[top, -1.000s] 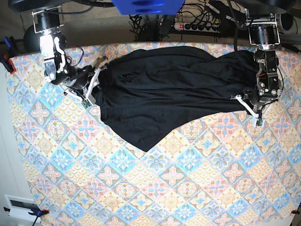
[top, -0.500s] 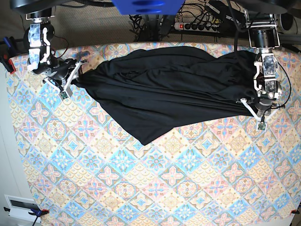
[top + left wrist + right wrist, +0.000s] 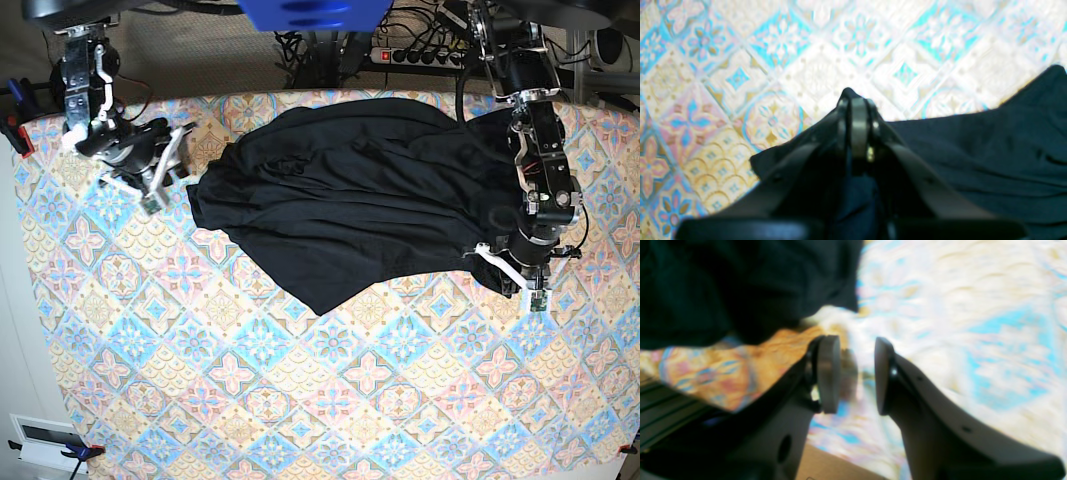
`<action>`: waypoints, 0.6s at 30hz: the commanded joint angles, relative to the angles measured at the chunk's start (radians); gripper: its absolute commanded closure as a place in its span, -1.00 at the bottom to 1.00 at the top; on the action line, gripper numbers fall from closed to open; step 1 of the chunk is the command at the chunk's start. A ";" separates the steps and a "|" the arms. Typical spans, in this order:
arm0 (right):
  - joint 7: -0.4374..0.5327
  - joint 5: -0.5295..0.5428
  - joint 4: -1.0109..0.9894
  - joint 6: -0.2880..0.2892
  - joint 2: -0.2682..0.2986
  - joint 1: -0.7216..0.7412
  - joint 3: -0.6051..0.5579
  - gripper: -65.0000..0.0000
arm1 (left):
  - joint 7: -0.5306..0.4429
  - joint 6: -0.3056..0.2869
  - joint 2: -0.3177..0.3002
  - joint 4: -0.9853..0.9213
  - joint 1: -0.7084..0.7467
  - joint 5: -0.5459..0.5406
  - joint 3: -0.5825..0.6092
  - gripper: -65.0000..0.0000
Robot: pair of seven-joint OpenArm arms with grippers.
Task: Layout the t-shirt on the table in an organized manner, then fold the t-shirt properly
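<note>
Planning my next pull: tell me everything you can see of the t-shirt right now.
The t-shirt is plain black, thin soft cloth, crumpled in folds at the table's far side, one corner pointing toward the near edge. The left tool is shut on its edge. The right tool is open beside it, not touching.

No text, label, brand, number or sign can be read in any of the views. The t-shirt [image 3: 360, 200] is plain black, and the table [image 3: 300, 400] cloth carries only a tile pattern with flowers, without letters.
</note>
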 commanded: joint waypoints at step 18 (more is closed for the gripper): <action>0.013 0.026 -0.085 0.003 -0.024 0.141 -0.081 0.07 | -0.017 0.005 -0.018 0.014 -0.016 0.007 -0.009 0.99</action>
